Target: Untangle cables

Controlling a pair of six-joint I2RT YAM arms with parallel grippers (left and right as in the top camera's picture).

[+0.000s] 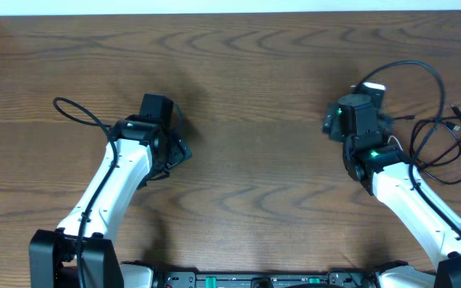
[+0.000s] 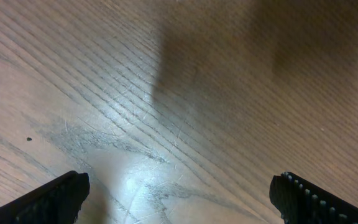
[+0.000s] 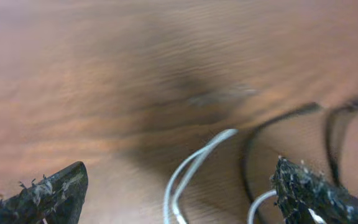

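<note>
The black cable [image 1: 446, 156] lies in loose loops on the wooden table [image 1: 254, 96] at the right edge, just right of my right arm. In the right wrist view the white cable [image 3: 197, 158] makes a narrow loop on the table between the spread fingers of my right gripper [image 3: 179, 186]. The black cable [image 3: 252, 146] curves beside it to the right. My right gripper [image 1: 344, 120] is open and grips nothing. In the overhead view most of the white cable is hidden under it. My left gripper [image 1: 174, 136] is open and empty over bare wood [image 2: 179, 186], far from both cables.
Thicker black robot wires [image 1: 418, 68] loop off the left arm [image 1: 74, 108] and the right arm. The table's far edge [image 1: 230, 13] runs along the top. The arm bases stand at the near edge.
</note>
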